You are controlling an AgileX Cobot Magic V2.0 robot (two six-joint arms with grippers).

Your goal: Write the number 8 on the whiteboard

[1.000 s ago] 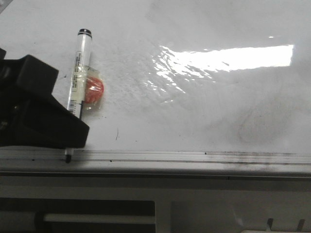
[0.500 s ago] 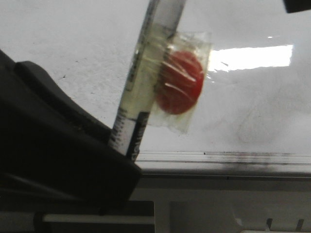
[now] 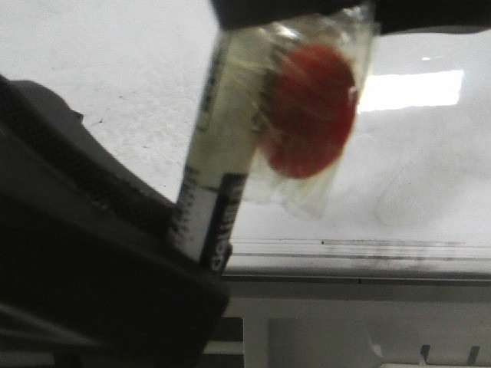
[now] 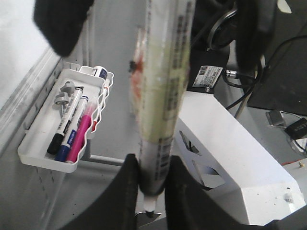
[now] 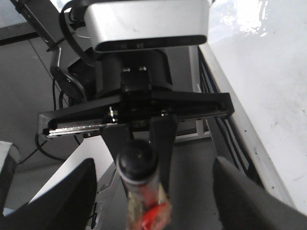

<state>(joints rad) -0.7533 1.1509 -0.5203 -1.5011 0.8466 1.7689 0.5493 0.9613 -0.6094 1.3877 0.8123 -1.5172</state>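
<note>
Change since the earlier frames: your marker [image 3: 219, 165] has risen off the whiteboard [image 3: 100, 69] and come close to the front camera, with the left gripper [image 4: 149, 182] now filling the lower left of that view.

Item 1, marker: white barrel with black print, black end cap, a red disc [image 3: 311, 107] taped to its side under clear wrap. It stands nearly upright in the front view, leaning slightly right.

Item 2, left gripper: its fingers [image 4: 125, 191] are clamped on the marker's lower end, one on each side, with the tip showing between them in the left wrist view.

Item 3, right gripper [image 5: 144, 225]: its two dark fingers [image 5: 240, 196] stand wide apart at either side of the marker's capped end, touching nothing that you can see.

Item 4, whiteboard: glossy, smudged grey, bright glare at right, silver edge rail along its near side. You will find no drawn figure on the part that shows.

Item 5, pen tray [image 4: 41, 139]: white, hung beside the board's edge, holding black, blue and pink markers.
</note>
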